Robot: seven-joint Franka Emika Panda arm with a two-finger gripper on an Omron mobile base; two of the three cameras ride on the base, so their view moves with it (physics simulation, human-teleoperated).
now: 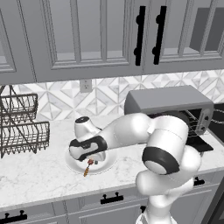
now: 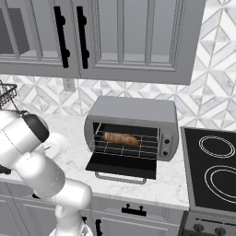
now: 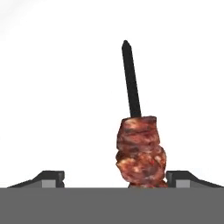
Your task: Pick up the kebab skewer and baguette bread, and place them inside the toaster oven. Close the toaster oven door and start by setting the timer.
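The kebab skewer (image 3: 139,153) lies on the white plate (image 1: 106,163) at centre-left of the left base view, its long axis running straight away from the gripper (image 3: 116,177), meat end between the spread, unclosed fingers (image 3: 49,178). The baguette bread (image 2: 120,138) sits inside the open toaster oven (image 2: 133,110).

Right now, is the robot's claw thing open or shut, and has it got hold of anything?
Gripper: open, jaws either side of the kebab skewer over the white plate, not clamped on it yet.
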